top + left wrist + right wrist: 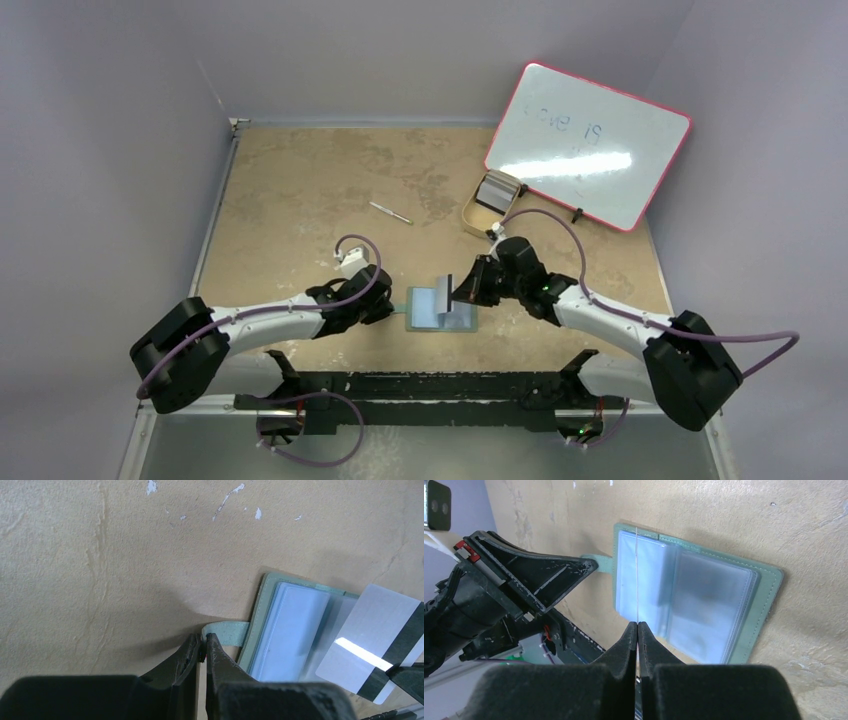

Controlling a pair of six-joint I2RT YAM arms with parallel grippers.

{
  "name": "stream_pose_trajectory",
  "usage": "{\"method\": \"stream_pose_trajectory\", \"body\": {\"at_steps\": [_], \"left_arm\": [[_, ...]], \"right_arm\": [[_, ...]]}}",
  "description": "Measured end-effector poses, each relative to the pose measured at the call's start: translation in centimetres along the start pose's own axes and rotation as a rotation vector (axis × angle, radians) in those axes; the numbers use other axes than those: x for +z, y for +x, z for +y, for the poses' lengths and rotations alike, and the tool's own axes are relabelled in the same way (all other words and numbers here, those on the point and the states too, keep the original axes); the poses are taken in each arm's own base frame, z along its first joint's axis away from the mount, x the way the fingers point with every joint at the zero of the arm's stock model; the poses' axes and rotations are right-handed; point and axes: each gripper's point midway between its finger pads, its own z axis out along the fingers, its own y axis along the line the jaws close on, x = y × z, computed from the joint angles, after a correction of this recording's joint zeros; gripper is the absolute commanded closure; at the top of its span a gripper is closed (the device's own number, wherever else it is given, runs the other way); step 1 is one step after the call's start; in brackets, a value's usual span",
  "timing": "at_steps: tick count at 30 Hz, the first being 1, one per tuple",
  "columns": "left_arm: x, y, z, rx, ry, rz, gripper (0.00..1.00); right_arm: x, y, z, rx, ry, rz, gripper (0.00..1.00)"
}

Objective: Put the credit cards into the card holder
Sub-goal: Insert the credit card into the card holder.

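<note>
Green card holder [440,310] lies open, pockets up, on the surface [300,190] between the two arms. One credit card [375,640] stands on edge over its pockets, clamped in the right jaws. Left jaws are pinched on the holder's strap [227,630]. Spare cards [497,190] sit in a tray [470,215] beside the whiteboard [590,145].

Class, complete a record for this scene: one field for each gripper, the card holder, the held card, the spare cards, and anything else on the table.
Left gripper: shut on the card holder by its strap tab
Right gripper: shut on one credit card, held on edge
Card holder: open, flat on the table, clear pockets upward
Held card: over the holder's pockets; whether inserted cannot be told
Spare cards: stacked in the beige tray, far right
Also present: whiteboard, pen
</note>
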Motion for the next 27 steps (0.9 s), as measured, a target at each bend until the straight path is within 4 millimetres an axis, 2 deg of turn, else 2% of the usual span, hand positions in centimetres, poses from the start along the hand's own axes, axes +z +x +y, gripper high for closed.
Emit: {"method": "stream_pose_trajectory", "body": {"at_steps": [3, 12, 27], "left_arm": [[0.0, 0.0, 0.0, 0.000, 0.000, 0.000, 0.96], [0.0, 0.1, 0.2, 0.000, 0.002, 0.000, 0.95], [0.1, 0.2, 0.0, -0.003, 0.012, 0.003, 0.95]], "right_arm": [[-0.2, 0.1, -0.1, -0.001, -0.004, -0.005, 1.00], [0.1, 1.6, -2.1, 0.024, 0.036, 0.026, 1.00], [1.5, 2.1, -2.8, 0.055, 0.013, 0.030, 1.00]]}}
